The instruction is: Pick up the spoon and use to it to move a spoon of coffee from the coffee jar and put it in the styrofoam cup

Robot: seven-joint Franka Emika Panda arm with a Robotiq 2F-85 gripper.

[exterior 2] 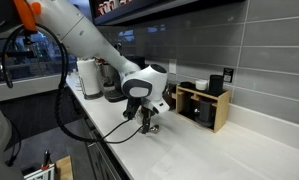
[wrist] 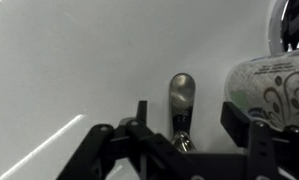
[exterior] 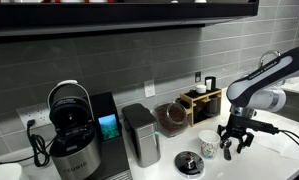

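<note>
Jaws stand parted low over the white table point(wrist: 69, 60), one on each side of the spoon point(wrist: 181, 95) (lying flat), gripping nothing. The styrofoam cup point(wrist: 274, 85) sits just beside it, the coffee jar point(exterior: 171, 118) farther off.

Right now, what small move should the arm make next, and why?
Probably close the gripper fully: the spoon lies flat on the counter with its handle between the open jaws, not yet pinched, beside the styrofoam cup.
</note>
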